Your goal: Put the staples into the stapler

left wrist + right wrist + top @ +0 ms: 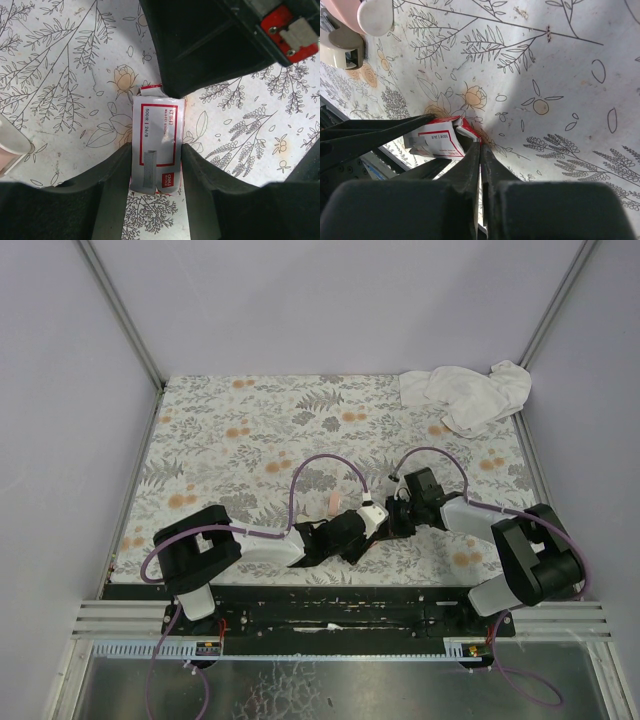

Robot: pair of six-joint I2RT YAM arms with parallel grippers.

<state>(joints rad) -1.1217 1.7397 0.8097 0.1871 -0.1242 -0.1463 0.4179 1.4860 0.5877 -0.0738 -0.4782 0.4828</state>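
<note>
The left gripper (156,150) pinches the box of staples (155,125) by its long sides, low in the middle of the left wrist view, label up, just above the flowered table cover (60,75). The right gripper (480,147) has its fingers pressed almost flat together, their tips meeting at the box's open end flap, towards the lower left of its own view.

The step in hand looks like opening the box: one gripper steadies it while the other works the flap. Next the flap or inner tray likely has to be drawn out along the box's length, with the left grip firm enough to resist the pull without crushing the card.

Whether the flap is actually caught between the right fingers is hard to tell. No staples or tray show. A pink object (335,503), probably the stapler, lies just above the grippers in the top view and is cut off in both wrist views.
</note>
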